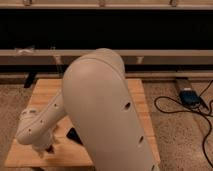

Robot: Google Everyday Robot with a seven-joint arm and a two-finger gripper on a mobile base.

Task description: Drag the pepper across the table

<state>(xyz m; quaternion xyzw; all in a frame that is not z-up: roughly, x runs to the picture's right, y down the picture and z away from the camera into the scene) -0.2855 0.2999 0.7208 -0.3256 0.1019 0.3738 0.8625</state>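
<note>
The light wooden table (46, 92) stands in the middle of the camera view, and my big white arm (105, 115) covers most of it. My gripper (44, 150) is down at the table's front left corner, at the end of the white wrist (31, 131), low over the top. The pepper's dark red end shows beside the gripper; the rest of it is hidden behind the wrist and gripper.
A flat black rectangular object (75, 136) lies on the table just right of the gripper, half hidden by the arm. A blue device (190, 96) and black cables (170, 107) lie on the speckled floor to the right. A dark wall with rails runs behind.
</note>
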